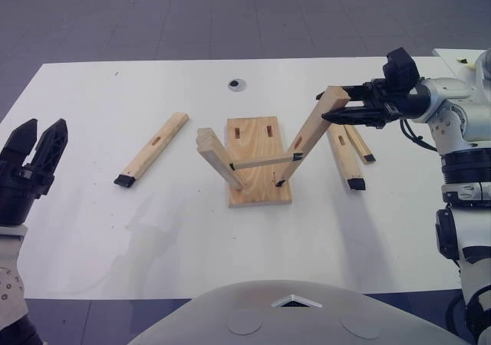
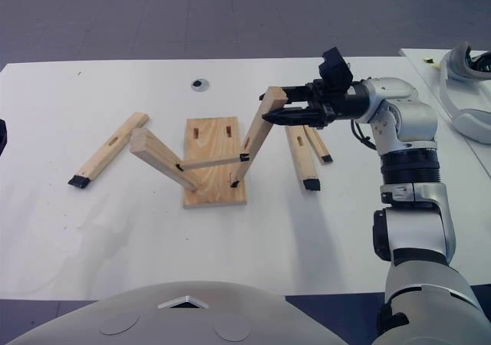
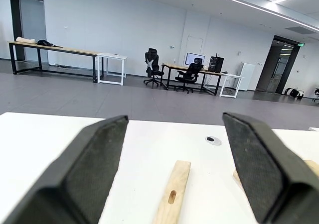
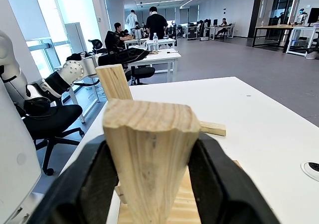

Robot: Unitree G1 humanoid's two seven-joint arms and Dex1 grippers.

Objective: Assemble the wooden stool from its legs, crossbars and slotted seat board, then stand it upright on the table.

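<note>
Stool pieces, counted: one slotted seat board (image 1: 257,190) lies flat near the middle of the white counter (image 1: 115,230). Two legs stand on the board, leaning apart in a V: the left-leaning leg (image 1: 219,157) and the right-leaning leg (image 1: 311,130). One thin crossbar (image 1: 265,162) joins them above the board. One loose leg (image 1: 153,149) lies flat on the counter to the left of the board, well apart from it, its slot facing up and its black foot toward the robot. To the right of the board lie two more pieces side by side, a flat leg (image 1: 344,157) and, just beyond it, a slimmer stick (image 1: 359,144), both black-tipped.

Two hands are in view. The right hand (image 1: 328,106) is clamped on the top end of the right-leaning leg, above and to the right of the board. The left hand (image 1: 40,130) hangs wide and holds nothing, far to the left of the board, past the loose leg.

One round grommet (image 1: 236,84) sits in the counter beyond the board. Grey floor tiles surround the counter, in an open office with desks and black chairs.
</note>
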